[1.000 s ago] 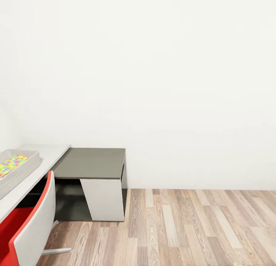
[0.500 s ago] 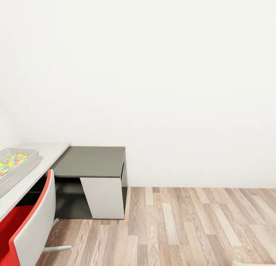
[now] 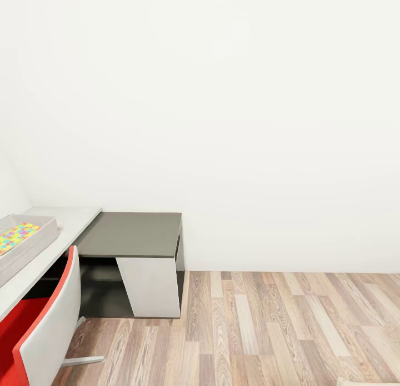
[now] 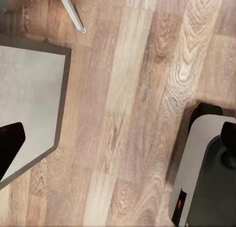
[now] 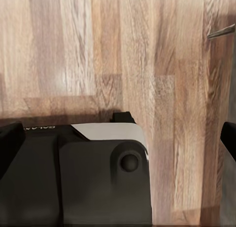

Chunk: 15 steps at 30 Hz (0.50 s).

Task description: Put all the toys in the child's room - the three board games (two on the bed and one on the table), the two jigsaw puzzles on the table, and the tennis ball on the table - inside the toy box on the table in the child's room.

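The light grey toy box (image 3: 39, 238) stands on the pale grey table (image 3: 72, 222) at the far left of the head view. One multicoloured jigsaw puzzle (image 3: 16, 236) lies inside it. The left gripper (image 4: 118, 143) hangs open over the wood floor, its dark fingertips (image 4: 9, 147) at the edges of the left wrist view. Just as wide open is the right gripper (image 5: 118, 138), which hangs above the robot's own dark base (image 5: 73, 178). The board games, the tennis ball and the bed are out of view.
A low dark-grey-topped side cabinet (image 3: 133, 236) adjoins the table's end against the white wall. A red and grey chair (image 3: 44, 330) stands in front of the table. Plank floor (image 3: 278, 330) stretches to the right. A pale grey panel (image 4: 27, 99) and a chair leg (image 4: 71, 13) lie below the left gripper.
The head view has shifted slightly, bringing a wall corner into sight at the left. Toy box, cabinet and chair have kept their places.
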Tool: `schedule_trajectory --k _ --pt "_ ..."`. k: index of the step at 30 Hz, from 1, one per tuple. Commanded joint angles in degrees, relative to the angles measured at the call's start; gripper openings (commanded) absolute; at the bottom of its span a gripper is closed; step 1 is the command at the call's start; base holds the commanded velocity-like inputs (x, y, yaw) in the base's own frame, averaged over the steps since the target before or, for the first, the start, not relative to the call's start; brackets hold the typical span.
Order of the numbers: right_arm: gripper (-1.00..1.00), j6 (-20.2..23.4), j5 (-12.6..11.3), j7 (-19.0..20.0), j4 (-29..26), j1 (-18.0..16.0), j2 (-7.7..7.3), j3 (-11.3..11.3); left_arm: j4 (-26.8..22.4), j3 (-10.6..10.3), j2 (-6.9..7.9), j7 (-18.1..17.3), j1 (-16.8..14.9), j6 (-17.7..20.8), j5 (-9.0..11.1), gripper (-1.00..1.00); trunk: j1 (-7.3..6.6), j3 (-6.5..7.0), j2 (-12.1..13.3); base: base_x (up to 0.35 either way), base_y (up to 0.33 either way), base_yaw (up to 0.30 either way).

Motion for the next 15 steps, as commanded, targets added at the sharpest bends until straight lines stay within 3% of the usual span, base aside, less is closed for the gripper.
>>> schedule_trajectory --k 1,15 --pt "1.0 0.02 -0.51 -0.25 -0.03 0.24 0.0 0.49 0.16 0.37 0.01 0.03 -0.05 -0.23 -0.31 1.0 0.03 -0.13 -0.12 0.0 0.0 0.0" --pt "1.0 -0.02 -0.52 -0.19 -0.02 4.59 -0.19 0.4 0.6 0.34 -0.46 -0.04 1.39 0.17 -0.57 1.0 0.03 -0.13 -0.12 0.0 0.0 0.0"
